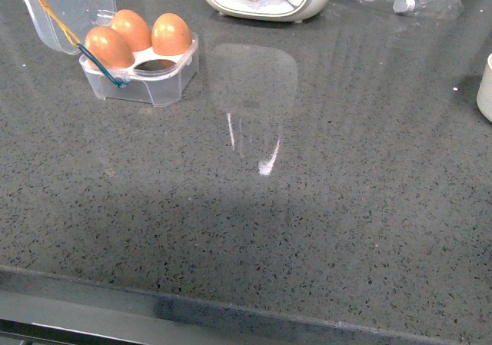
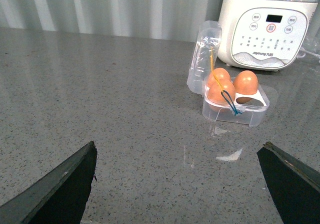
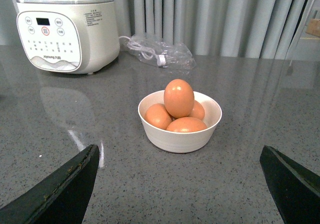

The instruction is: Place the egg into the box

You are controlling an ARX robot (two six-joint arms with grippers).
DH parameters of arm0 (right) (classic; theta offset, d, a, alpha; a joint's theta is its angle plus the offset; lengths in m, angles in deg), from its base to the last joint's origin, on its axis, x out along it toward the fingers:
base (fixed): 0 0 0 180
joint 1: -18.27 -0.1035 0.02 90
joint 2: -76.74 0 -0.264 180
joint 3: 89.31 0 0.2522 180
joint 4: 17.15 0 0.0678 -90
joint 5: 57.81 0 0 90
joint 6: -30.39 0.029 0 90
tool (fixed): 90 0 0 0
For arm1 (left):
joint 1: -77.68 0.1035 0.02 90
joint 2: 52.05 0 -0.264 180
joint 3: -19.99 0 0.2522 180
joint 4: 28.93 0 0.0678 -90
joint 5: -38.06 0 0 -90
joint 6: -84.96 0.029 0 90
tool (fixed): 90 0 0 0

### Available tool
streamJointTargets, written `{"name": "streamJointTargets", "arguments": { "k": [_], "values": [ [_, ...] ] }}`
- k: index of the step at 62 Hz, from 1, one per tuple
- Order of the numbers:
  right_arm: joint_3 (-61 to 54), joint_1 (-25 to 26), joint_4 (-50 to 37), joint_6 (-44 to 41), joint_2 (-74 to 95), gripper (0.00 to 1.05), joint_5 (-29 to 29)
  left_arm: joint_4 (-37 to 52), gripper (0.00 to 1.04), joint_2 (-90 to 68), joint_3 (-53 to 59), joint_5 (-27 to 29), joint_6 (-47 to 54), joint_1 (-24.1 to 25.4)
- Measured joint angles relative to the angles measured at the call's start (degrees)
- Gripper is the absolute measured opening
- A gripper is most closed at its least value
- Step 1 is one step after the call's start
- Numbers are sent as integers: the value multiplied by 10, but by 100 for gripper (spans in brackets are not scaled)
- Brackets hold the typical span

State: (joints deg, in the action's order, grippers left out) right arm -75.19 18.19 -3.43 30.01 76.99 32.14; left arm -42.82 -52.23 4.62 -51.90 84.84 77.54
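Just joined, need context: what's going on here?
Nothing is held right now. Both the left gripper and the right gripper are open and empty. The box sits with its lid open, three eggs in and one slot empty. The right gripper faces a white bowl holding four more eggs; the top egg looks the likeliest next pick.

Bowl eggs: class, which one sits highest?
The upright egg on top of the pile; the other eggs lie lower in the bowl, beneath it.
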Motion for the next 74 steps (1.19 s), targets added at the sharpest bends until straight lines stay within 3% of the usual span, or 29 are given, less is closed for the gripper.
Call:
{"name": "streamJointTargets", "arguments": {
  "k": [74],
  "values": [
    [0,0,0,0,0,97,0,0,98,0,0,0,0,0]
  ]
}}
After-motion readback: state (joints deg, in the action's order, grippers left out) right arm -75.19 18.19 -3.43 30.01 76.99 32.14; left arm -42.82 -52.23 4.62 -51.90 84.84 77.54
